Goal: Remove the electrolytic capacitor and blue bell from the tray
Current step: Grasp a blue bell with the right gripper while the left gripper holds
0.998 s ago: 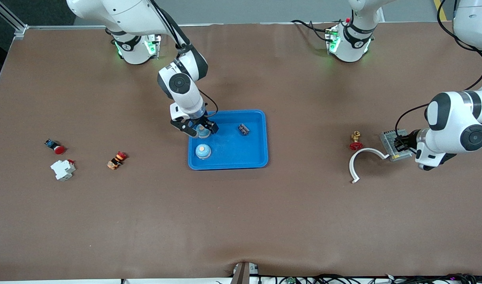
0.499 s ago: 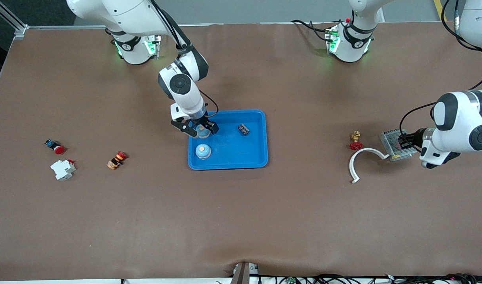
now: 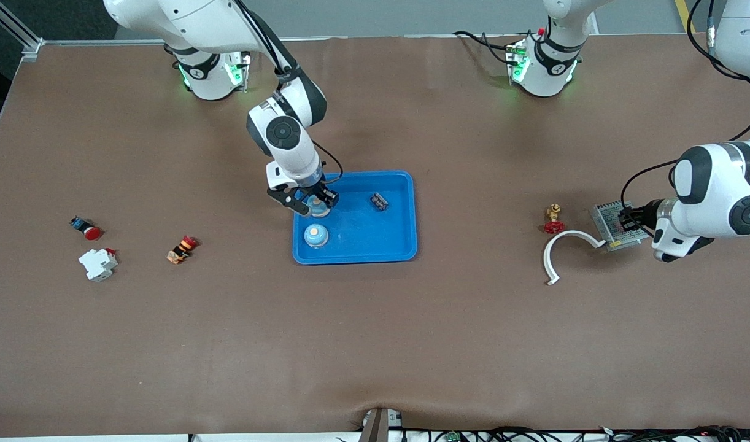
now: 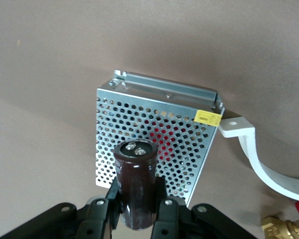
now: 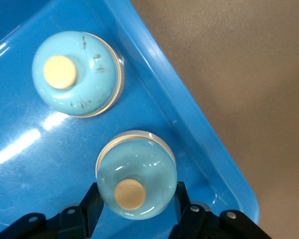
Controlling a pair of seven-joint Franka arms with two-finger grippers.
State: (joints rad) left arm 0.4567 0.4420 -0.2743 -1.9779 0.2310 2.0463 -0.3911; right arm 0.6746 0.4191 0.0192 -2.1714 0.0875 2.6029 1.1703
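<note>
Because both bells sit near the nine o'clock rim of the tray [image 3: 363, 236], the right gripper [image 3: 317, 206] is down inside it, clamped on the sides of the blue bell [image 5: 137, 179]. The second bell [image 3: 316, 235] lies just beside that one, at its six o'clock. Well apart at the tray's three o'clock, the left gripper [image 4: 135, 209] pinches the electrolytic capacitor [image 4: 135, 174] upright over the perforated metal box [image 4: 179, 129], seemingly to set it down clear of the tray.

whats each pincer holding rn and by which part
Left pincer: shut on the dark capacitor, gripping its lower body, over the metal mesh box. Right pincer: shut on the sides of one blue bell in the tray.
</note>
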